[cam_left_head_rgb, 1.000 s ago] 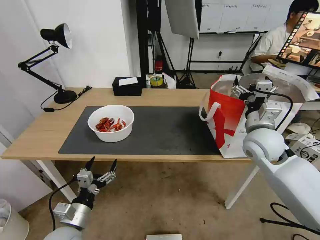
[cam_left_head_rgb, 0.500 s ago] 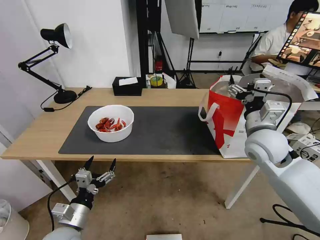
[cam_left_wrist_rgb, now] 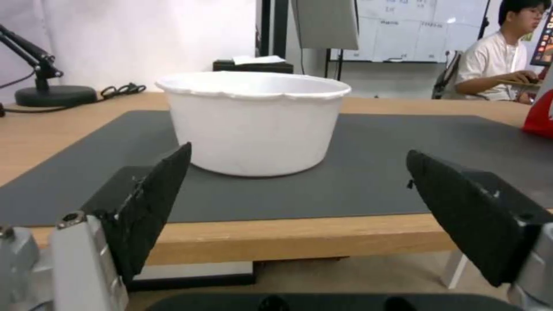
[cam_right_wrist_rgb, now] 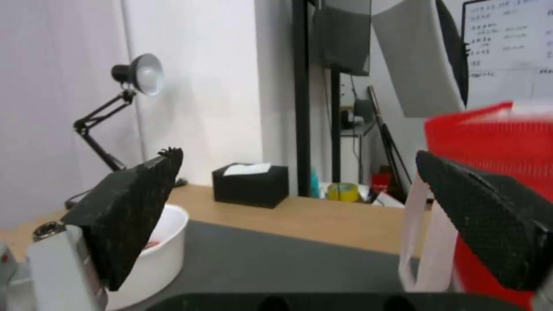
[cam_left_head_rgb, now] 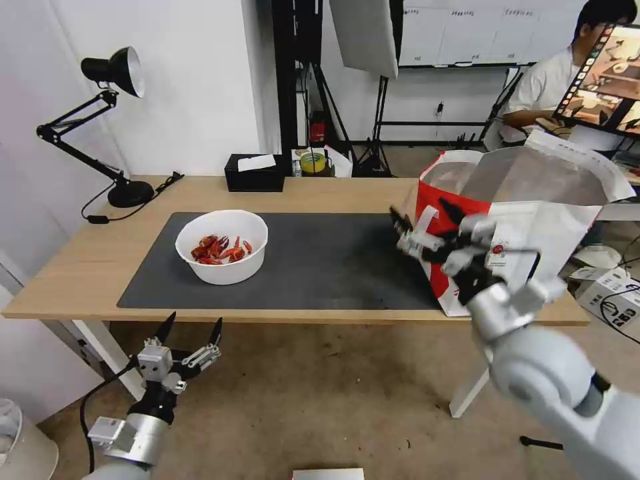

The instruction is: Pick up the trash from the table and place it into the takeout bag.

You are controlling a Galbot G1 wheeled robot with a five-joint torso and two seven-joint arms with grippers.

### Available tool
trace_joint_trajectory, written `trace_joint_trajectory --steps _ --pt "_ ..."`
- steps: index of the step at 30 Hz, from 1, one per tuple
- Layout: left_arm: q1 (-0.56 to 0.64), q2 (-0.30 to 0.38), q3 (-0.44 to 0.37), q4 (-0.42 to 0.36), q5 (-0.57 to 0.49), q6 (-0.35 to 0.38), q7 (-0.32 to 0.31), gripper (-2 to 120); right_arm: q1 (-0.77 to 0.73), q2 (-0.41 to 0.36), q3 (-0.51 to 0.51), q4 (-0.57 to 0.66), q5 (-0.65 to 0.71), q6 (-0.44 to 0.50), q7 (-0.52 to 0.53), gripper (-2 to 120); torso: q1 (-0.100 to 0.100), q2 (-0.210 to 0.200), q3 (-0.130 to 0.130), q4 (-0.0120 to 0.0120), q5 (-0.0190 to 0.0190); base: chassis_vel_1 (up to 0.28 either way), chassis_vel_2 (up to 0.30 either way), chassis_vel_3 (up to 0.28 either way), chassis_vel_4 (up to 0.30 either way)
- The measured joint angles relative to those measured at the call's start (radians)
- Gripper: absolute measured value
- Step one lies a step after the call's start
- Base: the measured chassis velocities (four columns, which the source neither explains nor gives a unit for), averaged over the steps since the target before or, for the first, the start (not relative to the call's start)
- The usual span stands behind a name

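**One bowl left on the counter, both hands empty**

Head view: the white bowl of red crayfish shells [cam_left_head_rgb: 222,246] sits on the dark grey mat [cam_left_head_rgb: 320,267] toward the counter's [cam_left_head_rgb: 67,280] left end, well apart from the takeout bag [cam_left_head_rgb: 507,220], which stands open at the right end so that trash can be dropped in from above. The right hand [cam_left_head_rgb: 427,230] hangs released and empty just beside the bag's near-left side, above the mat, its black fingers spread toward the bowl. The left hand [cam_left_head_rgb: 189,331] waits in front of the counter's front edge, spread and holding nothing, pointed at the bowl.

Left wrist view: the bowl [cam_left_wrist_rgb: 253,121] is framed squarely between the two spread black fingers [cam_left_wrist_rgb: 155,203], a line-up that suits a straight reach. A black tissue box [cam_left_wrist_rgb: 250,65] stands behind it.

Right wrist view: the bowl's rim [cam_right_wrist_rgb: 170,242] shows past one finger, and the bag's red wall [cam_right_wrist_rgb: 490,129] with its white handle [cam_right_wrist_rgb: 426,233] is close on the other side.
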Motion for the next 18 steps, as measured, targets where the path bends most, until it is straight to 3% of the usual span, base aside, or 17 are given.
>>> trace_joint_trajectory --steps 5,11,18 --pt "0.000 0.000 0.003 0.011 0.004 -0.007 0.001 100 -0.130 0.052 0.029 -0.011 -0.091 0.086 -0.040 100 0.000 0.000 0.000 0.0000 -0.0002 0.000 0.000 0.000 0.000" --pt "-0.011 -0.001 0.010 0.027 0.006 -0.014 0.001 100 -0.361 0.183 0.090 -0.079 -0.294 0.219 -0.070 100 0.000 0.000 0.000 -0.0002 -0.0002 0.000 0.000 0.000 0.000" --pt "-0.014 -0.002 0.011 0.037 0.011 -0.016 0.002 100 -0.458 0.265 0.085 -0.153 -0.383 0.301 -0.081 100 0.000 0.000 0.000 -0.0002 0.0000 0.000 0.000 0.000 0.000"
